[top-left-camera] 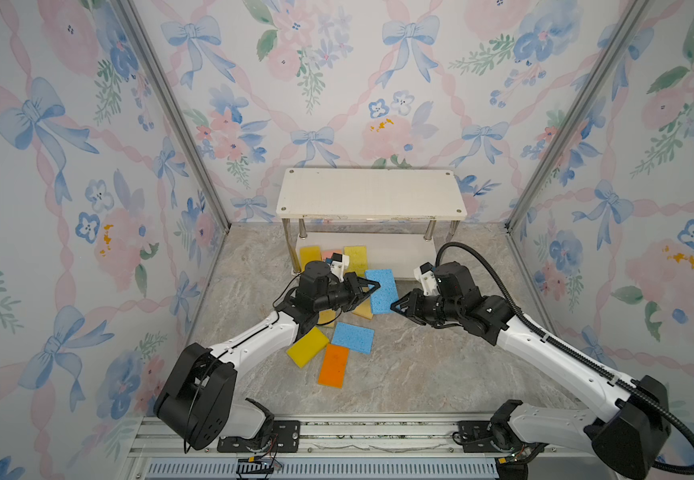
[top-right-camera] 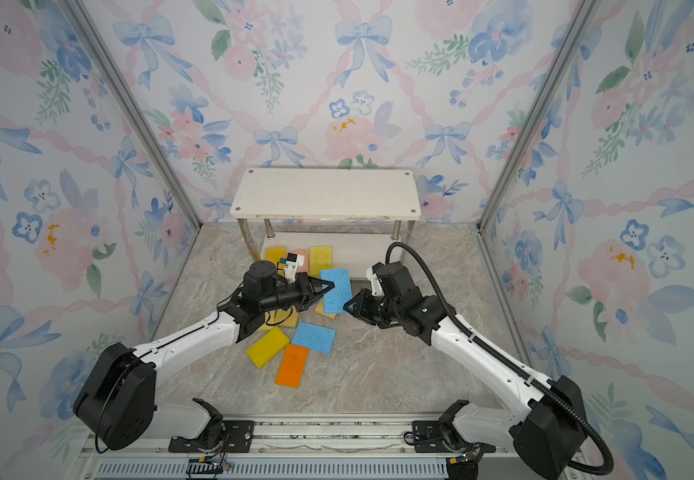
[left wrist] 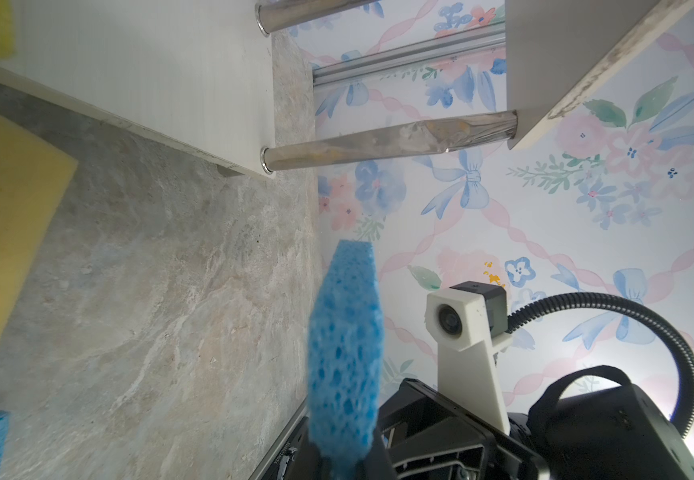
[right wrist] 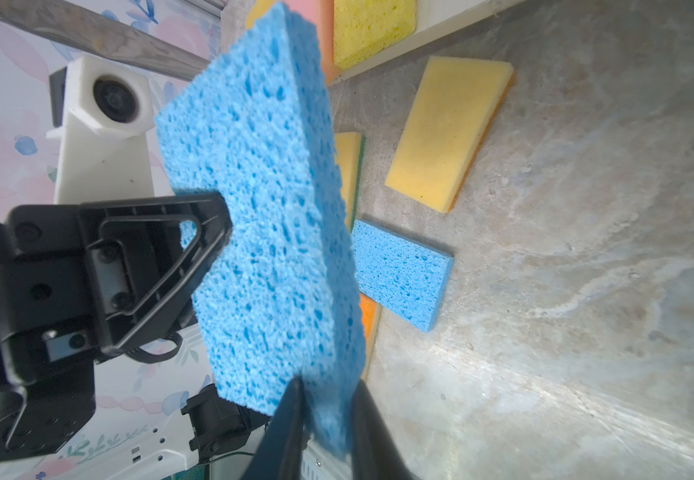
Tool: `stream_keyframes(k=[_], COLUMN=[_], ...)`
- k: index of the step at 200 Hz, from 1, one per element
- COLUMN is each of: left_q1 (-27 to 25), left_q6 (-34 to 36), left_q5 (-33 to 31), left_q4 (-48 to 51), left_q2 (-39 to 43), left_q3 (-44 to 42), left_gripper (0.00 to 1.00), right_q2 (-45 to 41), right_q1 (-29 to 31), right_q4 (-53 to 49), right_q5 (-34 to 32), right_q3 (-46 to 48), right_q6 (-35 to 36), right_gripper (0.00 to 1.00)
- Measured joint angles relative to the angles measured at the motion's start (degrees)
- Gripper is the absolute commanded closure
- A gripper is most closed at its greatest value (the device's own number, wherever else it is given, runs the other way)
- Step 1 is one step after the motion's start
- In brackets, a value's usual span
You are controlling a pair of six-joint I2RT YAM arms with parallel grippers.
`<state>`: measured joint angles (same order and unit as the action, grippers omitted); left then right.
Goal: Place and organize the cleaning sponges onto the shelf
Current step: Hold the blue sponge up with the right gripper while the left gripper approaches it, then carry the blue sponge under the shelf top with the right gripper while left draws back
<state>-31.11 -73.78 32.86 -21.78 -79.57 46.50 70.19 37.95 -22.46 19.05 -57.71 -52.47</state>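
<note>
Step in hand: a handover of the raised blue sponge (top-left-camera: 381, 291) between the two arms, judged from both grippers meeting on it above the tabletop (top-left-camera: 440, 365).
Left gripper (top-left-camera: 372, 286): fingers nearly shut, pinching the sponge's left edge.
Sponge position: held on edge in the air, in front of the shelf (top-left-camera: 372, 195), above the loose sponges.
Right gripper (top-left-camera: 396, 306): fingers narrowed around the sponge's lower right corner; the right wrist view shows that corner between them.
Next move: probably the left fingers let go, then the right arm carries the sponge to the shelf.
</note>
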Motion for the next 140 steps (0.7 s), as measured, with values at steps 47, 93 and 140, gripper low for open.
stream_keyframes(k=[47, 93, 140], left_q1=[0.85, 8.87, 14.97], left_q6=[1.64, 8.35, 12.63], left_q5=[0.5, -6.19, -9.62], left_q4=[2.45, 19.04, 32.68], left_q2=[1.36, 14.84, 27.23], left_q3=[-0.13, -3.06, -10.71], left_gripper=[0.39, 0.18, 0.13], right_q2=[-1.51, -1.77, 4.11], right_q1=[0.52, -0.76, -3.56], right_q4=[-0.68, -3.48, -3.39], right_q5=[-2.69, -5.46, -9.33], right_q3=[0.2, -0.44, -5.01], right_q6=[-0.13, 0.0, 1.38], right_gripper=[0.85, 0.86, 0.87])
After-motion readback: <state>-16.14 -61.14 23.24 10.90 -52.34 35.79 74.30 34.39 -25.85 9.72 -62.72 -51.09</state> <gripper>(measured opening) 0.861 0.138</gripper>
